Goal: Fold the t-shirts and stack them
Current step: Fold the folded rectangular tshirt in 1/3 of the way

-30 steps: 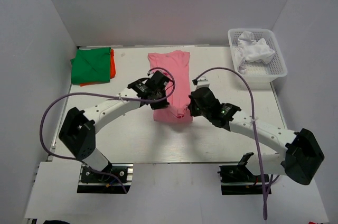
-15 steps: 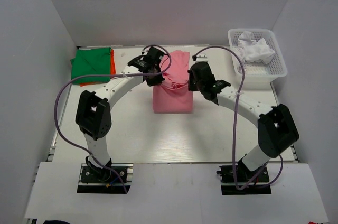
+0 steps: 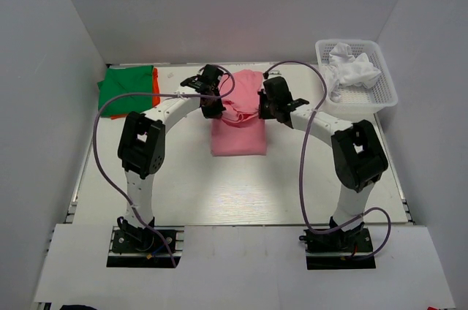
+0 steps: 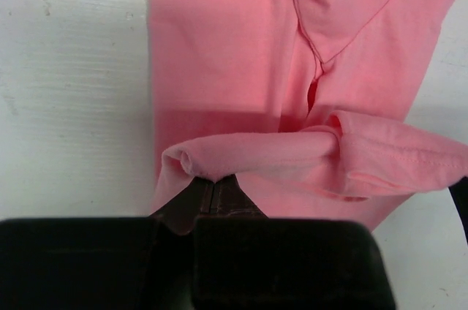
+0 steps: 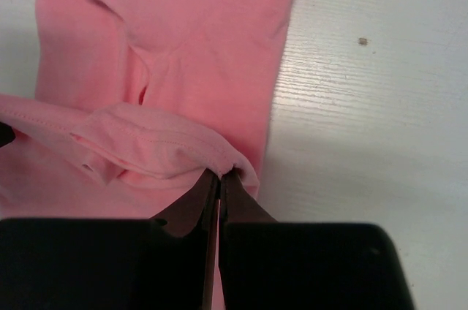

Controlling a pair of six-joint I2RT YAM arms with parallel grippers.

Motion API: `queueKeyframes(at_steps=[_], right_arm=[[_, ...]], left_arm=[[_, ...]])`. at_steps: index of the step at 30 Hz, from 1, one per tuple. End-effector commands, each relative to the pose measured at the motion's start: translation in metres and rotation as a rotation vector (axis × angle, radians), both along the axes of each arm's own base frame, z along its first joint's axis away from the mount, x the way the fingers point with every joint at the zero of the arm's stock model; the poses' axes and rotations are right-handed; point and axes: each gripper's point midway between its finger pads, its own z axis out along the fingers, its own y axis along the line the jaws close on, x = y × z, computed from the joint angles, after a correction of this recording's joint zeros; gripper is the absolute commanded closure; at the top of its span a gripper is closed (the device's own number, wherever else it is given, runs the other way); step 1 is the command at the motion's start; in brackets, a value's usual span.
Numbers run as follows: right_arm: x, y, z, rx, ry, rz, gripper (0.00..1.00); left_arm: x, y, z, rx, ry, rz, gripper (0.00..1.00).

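Pink t-shirt [image 3: 238,138] lies mid-tabletop [image 3: 219,186], its near hem pinched at either corner by the left gripper [image 4: 213,182] and right gripper [image 5: 219,175], jaws clamped tight on the cloth. Since earlier both arms have stretched further toward the far edge, carrying the hem over the shirt's far half. Green folded shirt [image 3: 126,89] far left hasn't moved.
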Motion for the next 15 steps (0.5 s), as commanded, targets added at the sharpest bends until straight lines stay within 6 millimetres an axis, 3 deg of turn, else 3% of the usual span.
queueKeyframes(at_steps=[1,6,9,10,11,12,13,14,15], right_arm=[[0.018,0.012,0.008,0.041,-0.025,0.027,1.0],[0.029,0.012,-0.011,0.051,0.001,0.01,1.0],[0.046,0.011,-0.013,0.053,-0.026,-0.019,1.0],[0.061,0.009,0.0,0.069,-0.062,-0.037,0.95],[0.065,0.009,-0.008,0.065,-0.05,-0.041,0.88],[0.082,0.01,0.012,0.09,-0.11,-0.049,0.81],[0.087,0.009,0.014,0.092,-0.118,-0.048,0.66],[0.095,0.01,0.021,0.097,-0.131,-0.044,0.6],[0.1,0.011,0.031,0.109,-0.148,-0.035,0.56]], left_arm=[[0.014,-0.01,0.016,-0.063,-0.04,-0.019,1.0],[0.03,-0.004,0.002,-0.1,-0.021,0.047,0.99],[0.043,0.004,-0.006,-0.133,-0.02,0.122,0.86],[0.058,0.006,0.008,-0.156,-0.069,0.17,0.66],[0.066,0.01,0.008,-0.166,-0.072,0.195,0.58],[0.078,0.023,0.006,-0.175,-0.076,0.237,0.55],[0.095,0.026,0.025,-0.203,-0.122,0.256,0.5],[0.102,0.03,0.035,-0.218,-0.143,0.274,0.24],[0.113,0.042,0.048,-0.23,-0.174,0.296,0.13]])
